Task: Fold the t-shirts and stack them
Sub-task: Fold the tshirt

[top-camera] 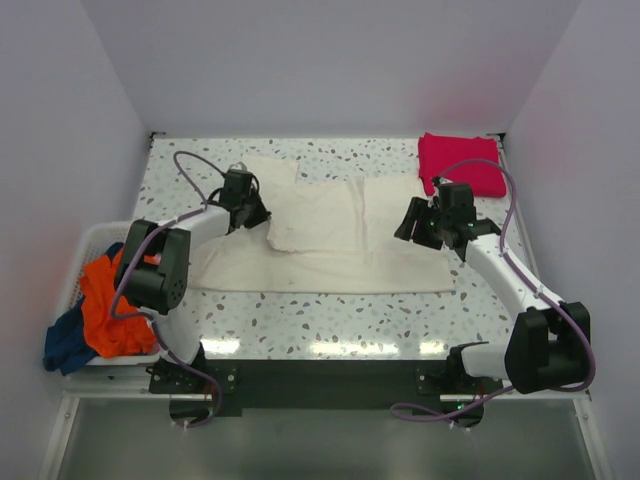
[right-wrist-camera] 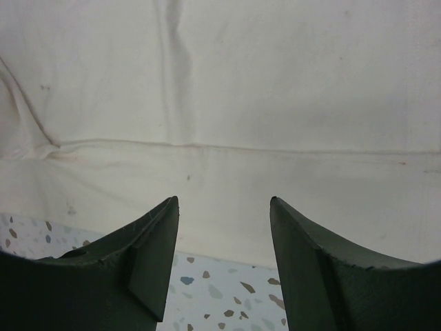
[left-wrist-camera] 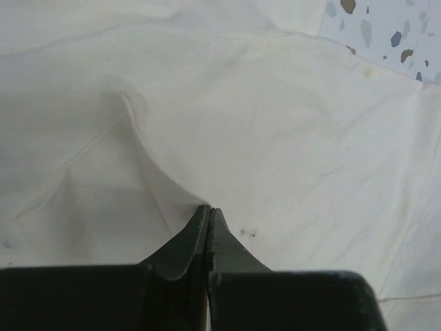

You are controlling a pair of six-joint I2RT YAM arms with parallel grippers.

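The cream t-shirt (top-camera: 330,235) lies spread on the speckled table, its upper part folded over. My left gripper (top-camera: 258,212) is at its left side. In the left wrist view the jaws (left-wrist-camera: 209,208) are shut and a raised fold of the cream cloth (left-wrist-camera: 275,124) runs into the tips. My right gripper (top-camera: 408,225) is at the shirt's right side, open and empty (right-wrist-camera: 222,201), well above the cloth's edge (right-wrist-camera: 227,89). A folded magenta-red t-shirt (top-camera: 460,162) lies at the back right. An orange t-shirt (top-camera: 115,300) and a dark blue one (top-camera: 65,345) hang in the basket.
The white slatted basket (top-camera: 88,238) stands off the table's left edge beside the left arm. Walls close in the table on the left, back and right. Bare speckled table (top-camera: 330,315) shows in front of the cream shirt.
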